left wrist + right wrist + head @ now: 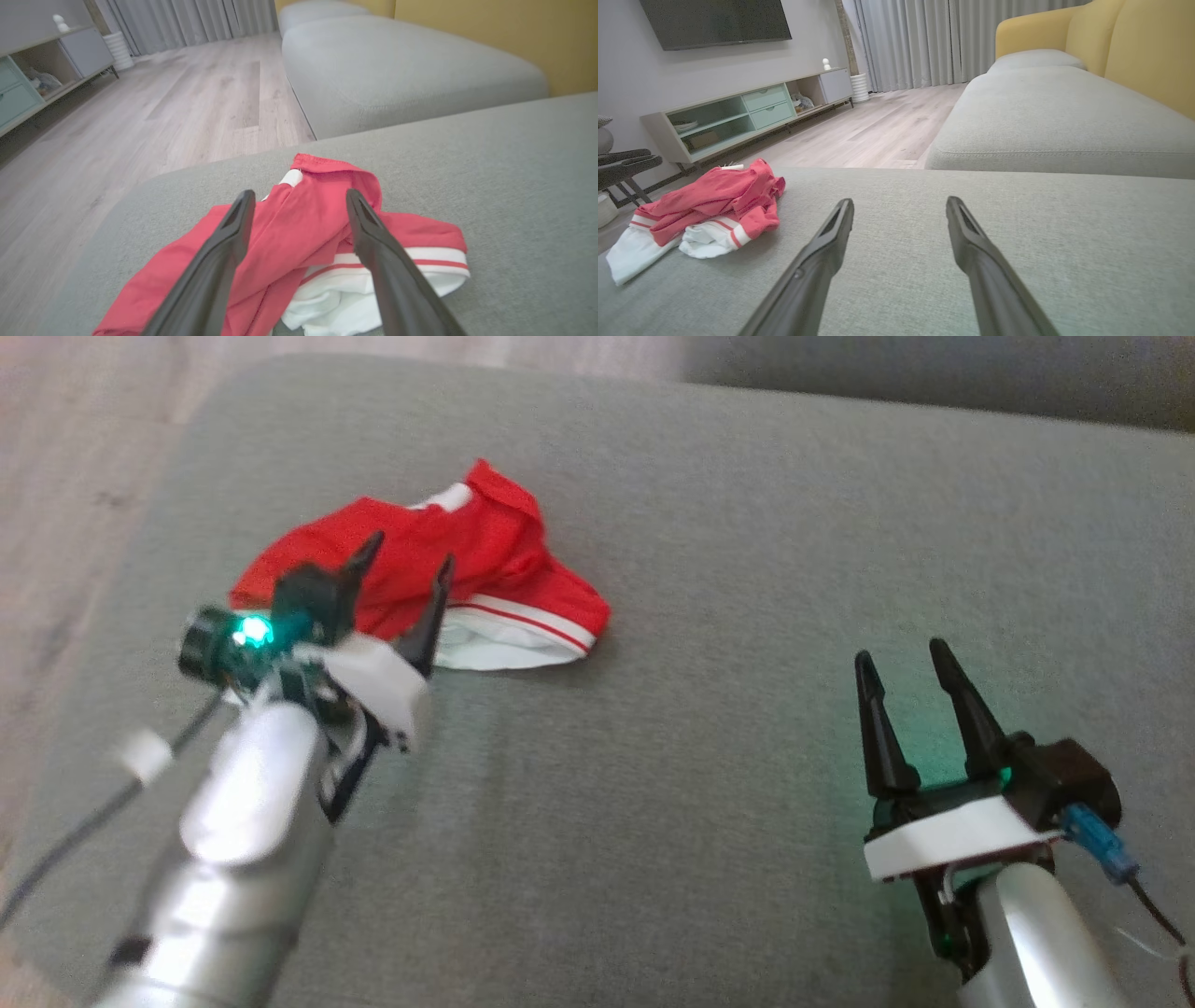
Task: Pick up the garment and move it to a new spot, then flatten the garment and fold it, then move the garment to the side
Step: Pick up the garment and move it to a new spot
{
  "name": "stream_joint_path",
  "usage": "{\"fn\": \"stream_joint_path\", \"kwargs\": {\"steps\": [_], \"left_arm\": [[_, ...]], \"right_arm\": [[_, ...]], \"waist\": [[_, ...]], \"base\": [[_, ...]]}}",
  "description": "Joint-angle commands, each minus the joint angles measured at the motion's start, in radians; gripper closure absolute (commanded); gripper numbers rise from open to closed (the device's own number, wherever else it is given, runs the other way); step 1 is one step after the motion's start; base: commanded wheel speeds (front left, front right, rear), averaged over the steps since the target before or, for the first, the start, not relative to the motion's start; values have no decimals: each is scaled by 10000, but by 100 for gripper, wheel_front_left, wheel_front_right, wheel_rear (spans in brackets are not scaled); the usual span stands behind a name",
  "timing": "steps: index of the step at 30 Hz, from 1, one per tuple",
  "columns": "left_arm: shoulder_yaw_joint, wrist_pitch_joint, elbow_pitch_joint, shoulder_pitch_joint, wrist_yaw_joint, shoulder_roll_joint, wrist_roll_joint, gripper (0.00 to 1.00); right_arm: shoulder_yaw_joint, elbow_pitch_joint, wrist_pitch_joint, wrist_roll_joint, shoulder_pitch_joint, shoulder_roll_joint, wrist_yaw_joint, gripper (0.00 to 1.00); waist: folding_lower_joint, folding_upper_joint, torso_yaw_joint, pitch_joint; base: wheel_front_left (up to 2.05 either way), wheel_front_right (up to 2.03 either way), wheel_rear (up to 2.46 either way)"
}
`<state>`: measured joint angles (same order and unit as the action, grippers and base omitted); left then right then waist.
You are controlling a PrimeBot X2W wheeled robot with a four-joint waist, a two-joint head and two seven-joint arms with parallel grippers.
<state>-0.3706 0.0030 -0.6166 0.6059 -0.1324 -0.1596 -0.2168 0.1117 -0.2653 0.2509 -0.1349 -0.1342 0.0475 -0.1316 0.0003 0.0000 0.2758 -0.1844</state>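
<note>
My left pincer (pixel 411 551) stands wide open and holds nothing. The garment (pixel 485 551), a crumpled red heap with white trim, lies just ahead of it and under its fingertips; I cannot tell whether the tips touch the cloth yet. My right pincer (pixel 901 653) is also fully open and empty, over bare sofa cushion (pixel 709 728), with the garment well off to its left.

What worries me most is the grip. The heap is several loose layers, red folded over white, and if I close on the topmost ridge between my left fingers I will likely lift one flap while the rest drags or slips free. If I go too deep, I may pinch the cushion's cover along with the cloth.

The second risk is the edge. Beyond the garment from my left pincer the cushion rounds off, and past that is the wooden floor (pixel 163 116). Pushing forward as I close could shove the heap toward that drop instead of gathering it.

Last, with my right pincer so far away, a one-sided lift would leave the garment hanging bunched, which makes flattening harder.
</note>
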Motion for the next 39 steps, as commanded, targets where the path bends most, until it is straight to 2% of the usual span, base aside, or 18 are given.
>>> {"fn": "stream_joint_path", "kwargs": {"steps": [1, 10, 16, 17, 18, 19, 21, 25, 32, 39], "left_arm": [[-27, 373, -123, 1045, 23, -612, -248, 0], [-1049, 1297, -1806, 2687, 19, -1491, -1090, 0], [-2063, 1738, -2408, 3058, 19, -1893, -2279, 0], [-2197, 1799, -2470, 3085, 19, -1928, -2507, 23], [-2369, 1846, -2443, 3065, 18, -1926, -2808, 93], [-2555, 1913, -2345, 3014, 18, -1929, -3192, 100], [-2753, 1748, -2123, 3052, 18, -2092, -3773, 100], [-3300, 686, -1685, 3299, 18, -2425, -3983, 100], [-4073, -1599, -667, 3757, 18, -2558, -3866, 100], [-4187, -2477, 664, 4215, 18, -2733, -3545, 100]], "right_arm": [[227, 352, 109, 73, -451, 28, 9, 0], [287, 393, 109, 62, -841, 28, 9, 0], [336, 407, 109, 13, -970, 28, 9, 0], [340, 407, 109, 9, -984, 28, 9, 0], [332, 409, 109, -4, -990, 28, 9, 0], [317, 409, 109, -14, -988, 28, 9, 0], [278, 413, 109, -34, -972, 28, 9, 0], [201, 344, 109, -28, -890, 28, 9, 0], [-28, 287, 109, -86, -679, 28, 9, 0], [-40, 159, 109, -229, -393, 28, 9, 0]], "waist": [[-3, 0, -609, -622], [-3, 0, -1379, -1219], [-3, 0, -1736, -1382], [-3, 0, -1777, -1383], [-3, 0, -1815, -1373], [-3, 0, -1847, -1357], [-3, 0, -1887, -1329], [-3, 0, -1896, -1122], [-3, 0, -1772, -375], [-3, 0, -1681, 397]], "base": [[0, 0, 0], [0, 0, 0], [0, 0, 0], [0, 0, 0], [0, 0, 0], [0, 0, 0], [0, 0, 0], [0, 0, 0], [0, 0, 0], [0, 0, 0]]}}
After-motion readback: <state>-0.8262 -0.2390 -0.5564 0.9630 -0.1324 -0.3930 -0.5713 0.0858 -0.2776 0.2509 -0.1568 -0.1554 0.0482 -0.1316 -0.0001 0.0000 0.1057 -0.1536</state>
